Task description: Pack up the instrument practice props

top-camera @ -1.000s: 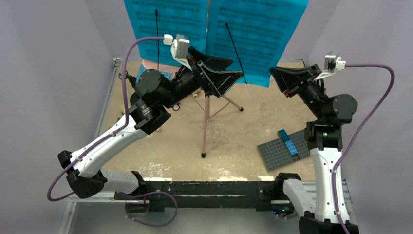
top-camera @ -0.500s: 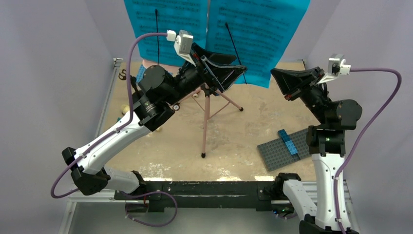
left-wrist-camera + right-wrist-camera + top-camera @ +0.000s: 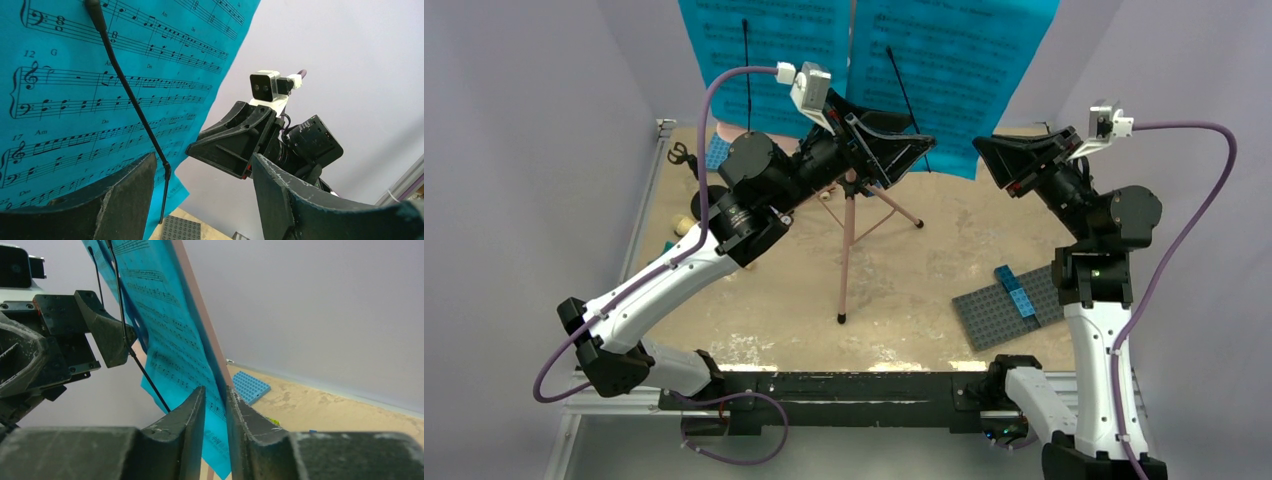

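Note:
The pink tripod music stand (image 3: 848, 235) stands mid-table and carries two cyan sheet-music pages (image 3: 944, 70) held by black wire clips. My left gripper (image 3: 919, 135) is open and empty, raised just in front of the pages' lower edge; the right-hand page (image 3: 100, 100) fills its wrist view beside its jaws (image 3: 202, 160). My right gripper (image 3: 984, 155) is raised at the pages' lower right corner. Its jaws (image 3: 215, 390) stand a narrow gap apart, and the page edge (image 3: 170, 340) and pink board edge line up with that gap. A cream object (image 3: 682, 225), perhaps the microphone, lies at the left.
A grey baseplate (image 3: 989, 315) with a blue brick (image 3: 1014, 290) lies at the front right. A blue baseplate (image 3: 717, 150) lies back left, also in the right wrist view (image 3: 250, 386). Small black parts (image 3: 681, 155) lie near the left rail. The tripod's legs spread under the left arm.
My left arm has barely moved, its open gripper still close to the pages. My right gripper has stayed nearly in place at the page corner. The stand and pages have not moved.

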Tool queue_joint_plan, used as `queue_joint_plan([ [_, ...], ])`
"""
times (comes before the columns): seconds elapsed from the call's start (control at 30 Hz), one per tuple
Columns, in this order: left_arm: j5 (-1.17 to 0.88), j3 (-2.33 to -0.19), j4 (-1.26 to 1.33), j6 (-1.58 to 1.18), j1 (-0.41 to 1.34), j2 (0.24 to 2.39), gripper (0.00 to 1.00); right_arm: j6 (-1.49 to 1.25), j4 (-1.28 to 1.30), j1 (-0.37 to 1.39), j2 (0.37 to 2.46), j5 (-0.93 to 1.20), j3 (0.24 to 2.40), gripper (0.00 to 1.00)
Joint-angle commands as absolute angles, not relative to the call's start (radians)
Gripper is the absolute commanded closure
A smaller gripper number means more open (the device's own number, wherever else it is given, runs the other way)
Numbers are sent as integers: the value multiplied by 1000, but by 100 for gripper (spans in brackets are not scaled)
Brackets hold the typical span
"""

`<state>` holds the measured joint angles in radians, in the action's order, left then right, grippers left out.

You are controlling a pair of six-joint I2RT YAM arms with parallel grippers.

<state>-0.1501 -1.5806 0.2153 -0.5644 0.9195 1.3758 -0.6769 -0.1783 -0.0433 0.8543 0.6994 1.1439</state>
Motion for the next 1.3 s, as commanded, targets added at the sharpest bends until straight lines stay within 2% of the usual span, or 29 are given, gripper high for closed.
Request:
queue_joint_plan([
  [0.0, -144, -1636, 239, -558, 922, 1379, 27, -669, -186, -31, 863, 703, 1195, 79],
  [0.23, -147, -1652, 238, -555, 922, 1392, 31, -669, -167, -26, 854, 684, 1200, 100],
  [0.53, -135, -1652, 253, -546, 922, 1394, 35, -671, -146, -19, 833, 680, 1204, 100],
  [0.8, -95, -1652, 266, -531, 922, 1401, 48, -668, -135, -12, 839, 682, 1213, 100],
  [1.07, -43, -1652, 252, -509, 922, 1406, 46, -663, -127, -8, 844, 680, 1221, 100],
  [1.27, -46, -1649, 277, -496, 922, 1405, 70, -660, -119, -9, 845, 673, 1226, 100],
])
